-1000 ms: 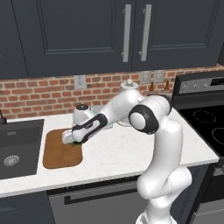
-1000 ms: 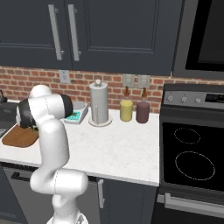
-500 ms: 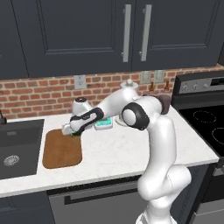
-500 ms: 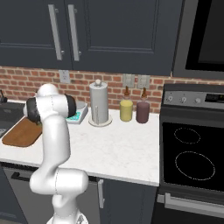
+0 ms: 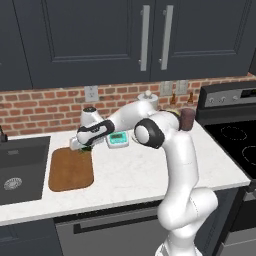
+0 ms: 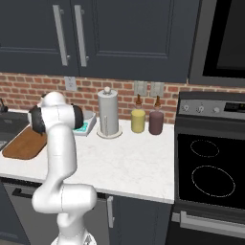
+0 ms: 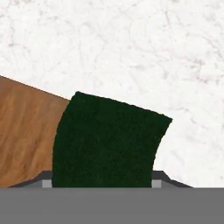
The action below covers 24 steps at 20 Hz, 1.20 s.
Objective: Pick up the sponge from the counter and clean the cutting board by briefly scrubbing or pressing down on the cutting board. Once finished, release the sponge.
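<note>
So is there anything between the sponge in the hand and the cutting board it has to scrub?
Nothing visible. The hand holds the sponge over the far right corner of the cutting board, whose brown surface lies bare beside the counter.

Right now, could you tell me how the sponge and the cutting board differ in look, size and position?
The sponge is dark green; the cutting board is brown wood. The sponge is much smaller than the board. The sponge sits between the claw's fingers, over the board's corner and partly over the counter, while the board lies flat beside the sink. Both are roughly rectangular and flat.
</note>
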Tool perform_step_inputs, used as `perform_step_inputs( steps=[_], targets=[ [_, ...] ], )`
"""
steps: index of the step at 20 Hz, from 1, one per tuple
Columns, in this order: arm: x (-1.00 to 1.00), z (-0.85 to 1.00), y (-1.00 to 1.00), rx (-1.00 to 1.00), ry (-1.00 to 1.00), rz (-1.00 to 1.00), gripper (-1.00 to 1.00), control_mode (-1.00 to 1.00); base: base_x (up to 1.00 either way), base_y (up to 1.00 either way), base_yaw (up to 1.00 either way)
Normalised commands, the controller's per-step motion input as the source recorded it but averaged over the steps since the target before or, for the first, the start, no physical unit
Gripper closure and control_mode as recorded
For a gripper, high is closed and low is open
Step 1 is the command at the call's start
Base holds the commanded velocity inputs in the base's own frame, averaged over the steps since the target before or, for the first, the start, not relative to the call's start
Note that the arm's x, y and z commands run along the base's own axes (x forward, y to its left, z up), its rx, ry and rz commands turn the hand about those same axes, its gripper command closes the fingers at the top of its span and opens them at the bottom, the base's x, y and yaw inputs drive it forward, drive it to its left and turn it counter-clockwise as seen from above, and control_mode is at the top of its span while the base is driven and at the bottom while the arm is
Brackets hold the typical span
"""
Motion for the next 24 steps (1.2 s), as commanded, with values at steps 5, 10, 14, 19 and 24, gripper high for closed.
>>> perform_step_inputs(
  steps=[5,10,14,19,24],
  targets=[
    [-0.87,-0.04,-0.03,-0.01,-0.02,0.07,1.00,-1.00,0.00,0.00,0.00],
    [-1.00,0.00,-0.56,0.00,-0.10,0.04,1.00,-1.00,0.00,0.00,0.00],
    [-0.99,0.00,-0.97,0.00,-0.16,0.16,1.00,-1.00,0.00,0.00,0.00],
    [-0.34,-0.01,-1.00,0.00,-0.06,0.27,1.00,-1.00,0.00,0.00,0.00],
    [0.26,-0.06,-0.97,0.05,0.01,0.24,-1.00,-1.00,0.00,0.00,0.00]
  ],
)
